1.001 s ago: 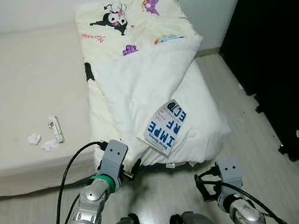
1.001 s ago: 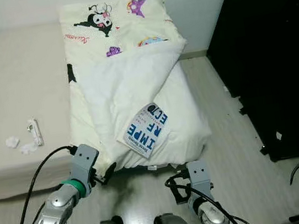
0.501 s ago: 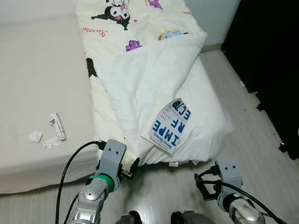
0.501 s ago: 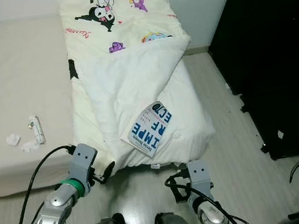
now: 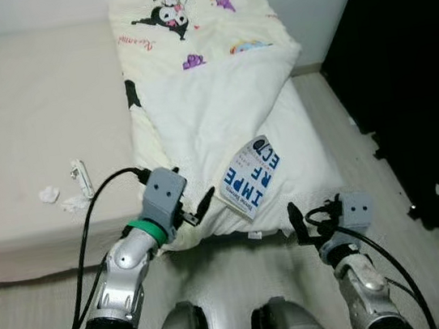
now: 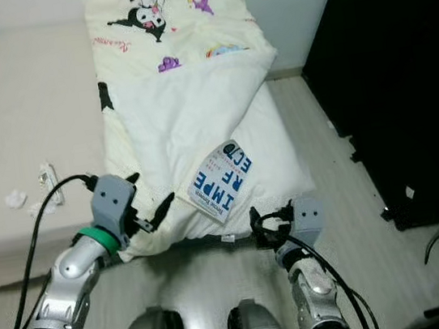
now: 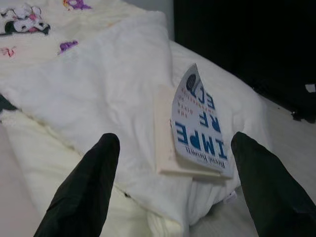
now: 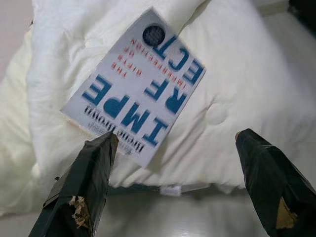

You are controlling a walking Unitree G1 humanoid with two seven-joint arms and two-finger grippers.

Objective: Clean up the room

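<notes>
Book (image 5: pixel 252 178) lies untouched on folded quilt (image 5: pixel 220 107), near its front edge | left gripper (image 5: pixel 202 204) and right gripper (image 5: pixel 294 218) flank book, fingers apart, empty | cleanup barely begun; scraps (image 5: pixel 66 191) left of quilt remain

The small items (image 5: pixel 68 194) on the mattress (image 5: pixel 17 119) (whitish bits) look like crumpled tissue scraps and a small tube.

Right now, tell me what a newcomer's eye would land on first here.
First, the white paperback book with big blue lettering, lying on the puffy white folded duvet near its front edge. Both grippers are raised toward it with fingers open: the left gripper beside the duvet's front left corner, the right gripper below the front edge. Crumpled white tissue scraps sit on the beige mattress to the left.
</notes>
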